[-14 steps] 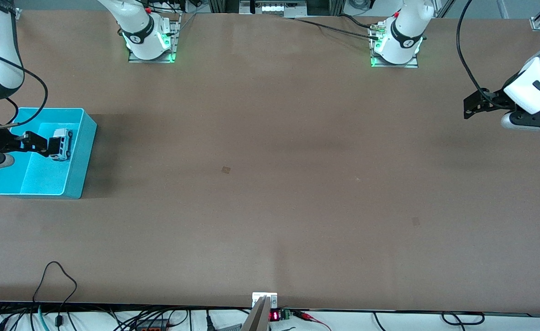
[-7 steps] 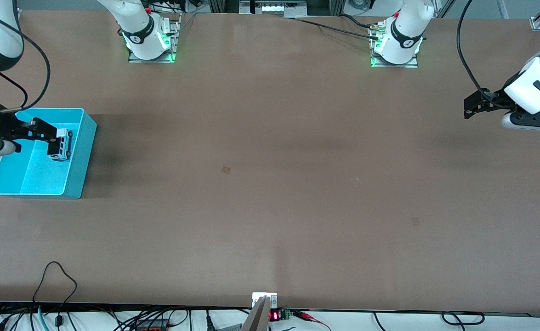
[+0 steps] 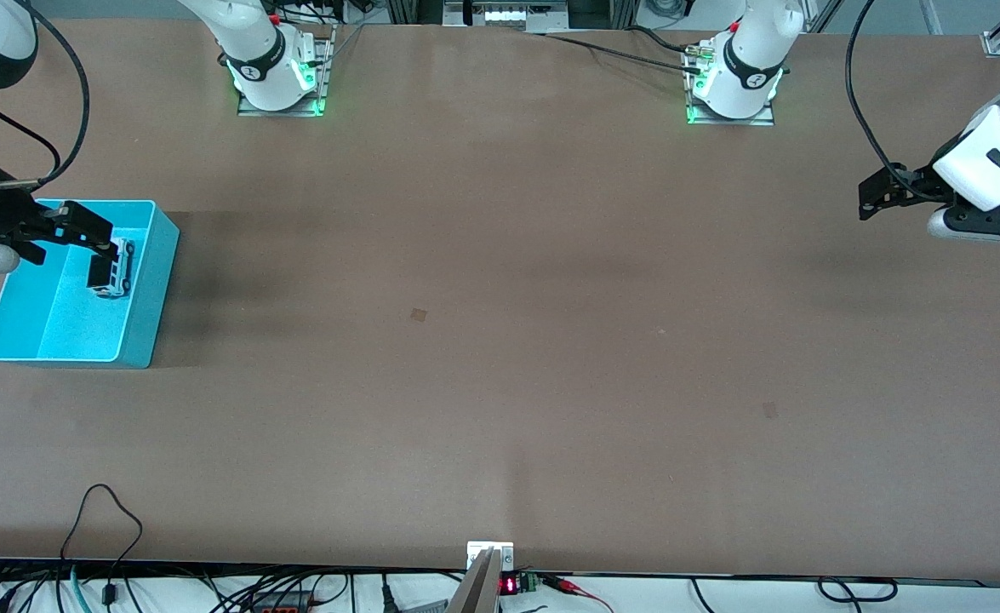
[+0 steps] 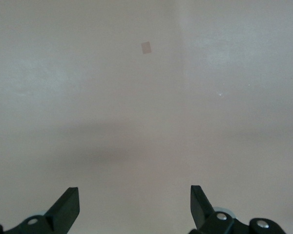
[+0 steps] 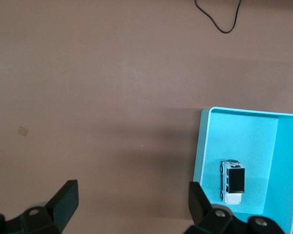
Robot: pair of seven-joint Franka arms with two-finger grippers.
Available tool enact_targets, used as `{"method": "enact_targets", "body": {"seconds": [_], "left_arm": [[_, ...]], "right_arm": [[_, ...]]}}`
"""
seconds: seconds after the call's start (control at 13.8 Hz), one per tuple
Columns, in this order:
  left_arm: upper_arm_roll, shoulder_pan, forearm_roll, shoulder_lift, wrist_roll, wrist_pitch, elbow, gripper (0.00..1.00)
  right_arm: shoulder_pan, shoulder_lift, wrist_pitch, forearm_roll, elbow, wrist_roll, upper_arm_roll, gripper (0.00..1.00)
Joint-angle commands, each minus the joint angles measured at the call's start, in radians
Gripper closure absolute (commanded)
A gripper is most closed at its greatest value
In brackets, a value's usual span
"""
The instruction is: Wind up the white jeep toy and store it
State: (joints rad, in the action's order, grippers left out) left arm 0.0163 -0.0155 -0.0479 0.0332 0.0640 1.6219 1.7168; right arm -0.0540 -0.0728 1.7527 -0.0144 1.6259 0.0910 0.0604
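Rising away from the turquoise bin (image 3: pixel 152 281) at the right arm's end of the counter (image 3: pixel 500 340), the right pincer (image 3: pixel 95 243) is hanging spread and empty above it, the white jeep toy (image 5: pixel 232 182) lying inside. Storing looks finished, so the next move is likely retreating. Over bare counter at its own end, the left pincer (image 4: pixel 135 207) is waiting, spread.

Robotics lab, bolted arm bases (image 3: pixel 278 72), cabling (image 3: pixel 108 545), bare table (image 3: pixel 500 340)

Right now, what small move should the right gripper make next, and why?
Probably lift the right gripper clear. It is open over the turquoise bin, and the white jeep toy already lies inside, untouched. The left gripper waits open.
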Motion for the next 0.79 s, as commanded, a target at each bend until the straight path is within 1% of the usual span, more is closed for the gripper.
{"method": "enact_targets", "body": {"seconds": [0.0, 0.36, 0.51, 0.58, 0.72], "left_arm": [[0.004, -0.009, -0.03, 0.008, 0.016, -0.016, -0.014, 0.0], [0.004, -0.012, -0.03, 0.008, 0.016, -0.016, -0.016, 0.0], [0.004, -0.011, -0.03, 0.008, 0.016, -0.016, -0.016, 0.0], [0.004, -0.012, -0.03, 0.008, 0.014, -0.016, -0.016, 0.0], [0.004, -0.011, -0.03, 0.007, 0.014, -0.016, -0.016, 0.0]], "right_arm": [[-0.02, -0.005, -0.039, -0.015, -0.05, -0.011, 0.007, 0.0], [-0.018, -0.005, -0.048, -0.012, -0.072, -0.01, 0.003, 0.0], [-0.017, -0.004, -0.126, -0.015, -0.112, -0.02, 0.004, 0.0], [-0.015, 0.01, -0.156, -0.015, -0.112, -0.023, 0.006, 0.0], [-0.015, 0.05, -0.139, -0.016, -0.071, -0.033, 0.006, 0.0]]}}
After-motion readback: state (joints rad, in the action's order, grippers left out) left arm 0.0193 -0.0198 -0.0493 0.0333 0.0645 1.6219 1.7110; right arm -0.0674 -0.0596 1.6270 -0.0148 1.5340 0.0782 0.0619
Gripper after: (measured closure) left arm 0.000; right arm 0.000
